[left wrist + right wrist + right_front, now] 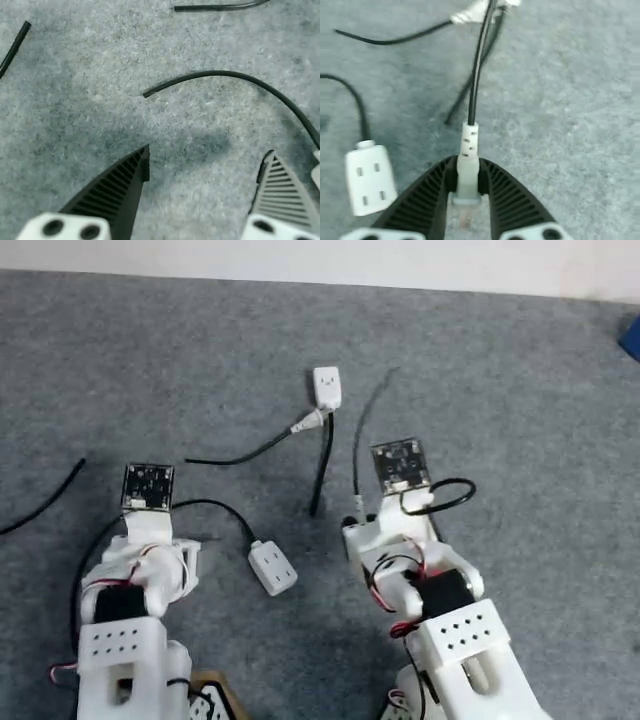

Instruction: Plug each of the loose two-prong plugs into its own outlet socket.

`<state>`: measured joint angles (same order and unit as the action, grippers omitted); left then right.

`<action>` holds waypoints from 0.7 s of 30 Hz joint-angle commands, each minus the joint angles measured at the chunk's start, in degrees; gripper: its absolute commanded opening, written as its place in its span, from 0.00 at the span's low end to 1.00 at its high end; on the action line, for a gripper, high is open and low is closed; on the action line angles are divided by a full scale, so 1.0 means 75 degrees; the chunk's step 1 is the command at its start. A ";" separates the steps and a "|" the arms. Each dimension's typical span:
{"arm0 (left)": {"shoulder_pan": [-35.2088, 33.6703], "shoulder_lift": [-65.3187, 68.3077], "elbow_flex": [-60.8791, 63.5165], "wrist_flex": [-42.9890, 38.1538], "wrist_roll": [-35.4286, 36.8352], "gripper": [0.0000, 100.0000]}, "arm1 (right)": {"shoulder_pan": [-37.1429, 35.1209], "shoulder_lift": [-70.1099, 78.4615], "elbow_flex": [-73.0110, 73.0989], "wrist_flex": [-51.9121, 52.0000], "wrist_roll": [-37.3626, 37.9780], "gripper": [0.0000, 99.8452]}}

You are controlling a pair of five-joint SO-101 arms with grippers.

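Plug [469, 145] held by right gripper [467, 170] beside outlet socket [370, 180]; left gripper [207, 155] open wide, empty
It should be lined up straight, then pushed in

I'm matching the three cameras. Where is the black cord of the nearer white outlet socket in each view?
High view: the cord arcs between the arms into the socket.
Left wrist view: the cord arches over carpet beyond the open left end effector, free end visible.
Right wrist view: the cord runs into the socket, beside the right end effector gripping a plug.
Shared landmark (high, right wrist): the white socket.
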<state>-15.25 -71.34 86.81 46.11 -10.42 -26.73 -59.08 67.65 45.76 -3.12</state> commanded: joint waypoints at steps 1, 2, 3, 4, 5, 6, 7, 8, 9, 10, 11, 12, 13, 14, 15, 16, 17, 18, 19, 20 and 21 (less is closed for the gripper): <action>-0.0123 -0.0662 0.0135 0.0023 0.0082 0.34 | -0.0311 0.0393 -0.0838 0.0041 0.0082 0.01; -0.0123 -0.0791 0.0193 0.0035 0.0082 0.34 | -0.0322 0.0674 -0.1143 0.0041 0.0082 0.01; -0.0123 -0.0897 0.0229 0.0047 0.0082 0.34 | -0.0393 0.1037 -0.1518 0.0111 0.0082 0.01; -0.0123 -0.1002 0.0229 0.0047 0.0082 0.34 | -0.0440 0.1483 -0.1975 0.0299 0.0070 0.01; -0.0123 -0.1061 0.0240 0.0059 0.0082 0.34 | -0.0498 0.1975 -0.2503 0.0568 0.0070 0.01; -0.0123 -0.1061 0.0240 0.0059 0.0082 0.34 | -0.0568 0.2503 -0.3065 0.0838 0.0047 0.01; -0.0123 -0.1061 0.0240 0.0059 0.0082 0.34 | -0.0615 0.3053 -0.3675 0.1119 0.0047 0.01; -0.0123 -0.1061 0.0240 0.0059 0.0082 0.34 | -0.0674 0.3604 -0.4284 0.1377 0.0047 0.01; -0.0100 -0.1061 0.0240 0.0059 0.0082 0.34 | -0.0721 0.4132 -0.4941 0.1612 0.0047 0.01; -0.0053 -0.1061 0.0240 0.0059 0.0082 0.34 | -0.0744 0.4624 -0.5585 0.1858 0.0035 0.01; 0.0018 -0.1061 0.0240 0.0059 0.0070 0.34 | -0.0779 0.5105 -0.6265 0.2116 0.0035 0.01; 0.0064 -0.1061 0.0240 0.0059 0.0070 0.34 | -0.0826 0.5574 -0.6922 0.2409 0.0035 0.01; 0.0064 -0.1061 0.0240 0.0059 0.0070 0.34 | -0.0873 0.6007 -0.7531 0.2749 0.0023 0.01; 0.0053 -0.1061 0.0240 0.0059 0.0070 0.34 | -0.0944 0.6418 -0.8094 0.3077 -0.0082 0.01; 0.0041 -0.1061 0.0240 0.0059 0.0070 0.34 | -0.1026 0.6781 -0.8586 0.3288 -0.0281 0.01; 0.0041 -0.1061 0.0229 0.0059 0.0070 0.34 | -0.1108 0.7156 -0.8914 0.3499 -0.0539 0.01; 0.0041 -0.1061 0.0205 0.0070 0.0070 0.34 | -0.1166 0.7426 -0.8996 0.3546 -0.0891 0.01; 0.0041 -0.1061 0.0147 0.0129 0.0070 0.34 | -0.1201 0.7601 -0.8985 0.3464 -0.1289 0.01; 0.0076 -0.1119 0.0076 0.0293 0.0059 0.34 | -0.1248 0.7672 -0.8926 0.3241 -0.1571 0.01; 0.0100 -0.1119 -0.0088 0.0504 0.0059 0.35 | -0.1295 0.7672 -0.8692 0.2889 -0.1664 0.01; 0.0182 -0.1119 -0.0299 0.0750 0.0047 0.35 | -0.1342 0.7590 -0.8328 0.2397 -0.1618 0.01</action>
<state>-15.43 -79.08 88.57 48.04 -10.42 -35.52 -1.58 4.79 69.58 -12.88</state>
